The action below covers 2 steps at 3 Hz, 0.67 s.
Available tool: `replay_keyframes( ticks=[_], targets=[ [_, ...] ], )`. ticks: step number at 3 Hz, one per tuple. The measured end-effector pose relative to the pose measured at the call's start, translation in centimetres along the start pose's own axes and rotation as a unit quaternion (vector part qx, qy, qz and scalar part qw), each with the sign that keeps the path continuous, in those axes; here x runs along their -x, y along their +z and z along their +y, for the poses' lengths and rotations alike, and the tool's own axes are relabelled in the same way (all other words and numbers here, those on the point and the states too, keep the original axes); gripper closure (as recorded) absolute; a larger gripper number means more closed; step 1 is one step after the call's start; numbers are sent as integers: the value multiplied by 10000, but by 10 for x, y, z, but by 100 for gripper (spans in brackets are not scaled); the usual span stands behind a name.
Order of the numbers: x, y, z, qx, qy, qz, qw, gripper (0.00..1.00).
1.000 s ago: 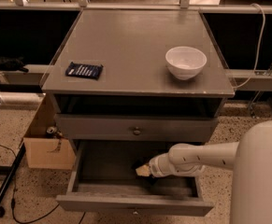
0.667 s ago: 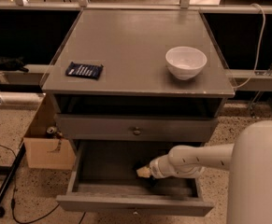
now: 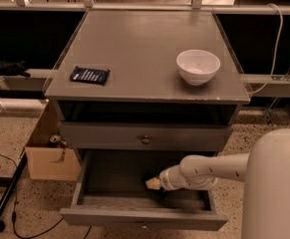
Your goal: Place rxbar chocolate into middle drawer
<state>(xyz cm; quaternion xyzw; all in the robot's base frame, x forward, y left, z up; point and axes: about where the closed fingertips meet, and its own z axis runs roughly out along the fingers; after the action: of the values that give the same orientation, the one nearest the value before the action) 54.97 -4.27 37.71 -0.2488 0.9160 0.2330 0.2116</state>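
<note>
Gripper (image 3: 151, 181) is down inside the middle drawer (image 3: 139, 218), right of the drawer's centre and low over its floor, on the end of the white arm (image 3: 209, 171) that reaches in from the right. Whether it is spread or pinching, I cannot tell: the tip is sunk in shadow. The drawer is pulled well out below the desk's front edge, and the only thing hanging over its opening is that arm.

Around it: a white bowl (image 3: 198, 66) stands upright on the desk top (image 3: 144, 39) near the front right corner. A blue-wrapped bar (image 3: 89, 75) lies flat near the front left corner, well apart from the bowl. The upper drawer front (image 3: 104, 136) is closed, its knob (image 3: 145, 139) just above the open drawer. On the floor beside the desk's left edge is a cardboard box (image 3: 47, 161) with a can (image 3: 55, 140) in it.

And the rxbar chocolate (image 3: 148, 175) — just a small pale shape right at the gripper's tip, within the drawer. No lettering can be made out.
</note>
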Motion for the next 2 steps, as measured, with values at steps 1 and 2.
replay_keyframes(
  ticks=[1,2],
  targets=[
    [0,0,0,0,0,0,10000,27],
    [0,0,0,0,0,0,10000,4]
  ],
)
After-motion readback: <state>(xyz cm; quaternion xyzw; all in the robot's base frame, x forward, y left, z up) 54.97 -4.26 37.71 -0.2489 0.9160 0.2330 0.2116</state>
